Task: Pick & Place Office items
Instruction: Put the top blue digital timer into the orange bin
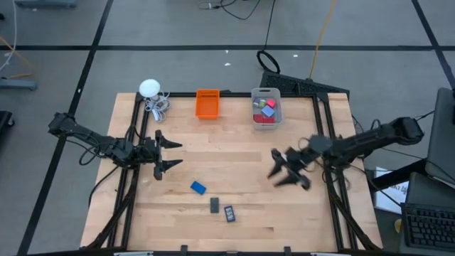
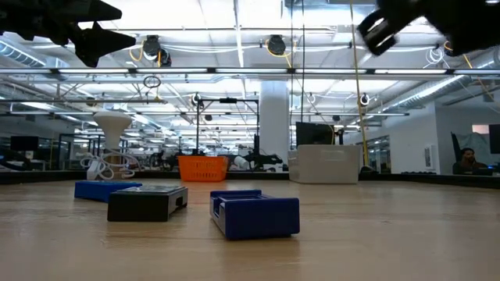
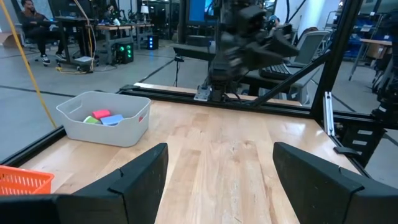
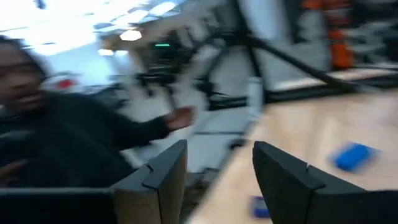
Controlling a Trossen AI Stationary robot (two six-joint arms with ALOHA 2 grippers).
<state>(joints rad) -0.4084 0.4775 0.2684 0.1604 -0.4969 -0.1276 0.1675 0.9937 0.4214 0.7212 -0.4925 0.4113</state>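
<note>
- My right gripper (image 1: 281, 171) is hanging over the right half of the wooden table (image 1: 242, 206), fingers parted with nothing between them.
- My left gripper (image 1: 169, 155) is waiting over the table's left side, fingers spread wide and empty.
- Three office items are lying loose near the front edge: a blue block (image 1: 197, 188), a dark grey piece (image 1: 215, 205) and a dark blue piece (image 1: 229, 213) just beside it.
- More red, pink, blue and green pieces are sitting in the clear grey bin (image 1: 266, 107) at the back; the orange bin (image 1: 207, 103) is standing to its left.
- A white round gadget (image 1: 149, 88) with its coiled cable is resting at the back left corner.
- Grey floor is surrounding the table, under bright ceiling lights (image 2: 234, 31).
- A person in dark sleeves (image 4: 93, 149) is reaching a hand beyond the table edge.
</note>
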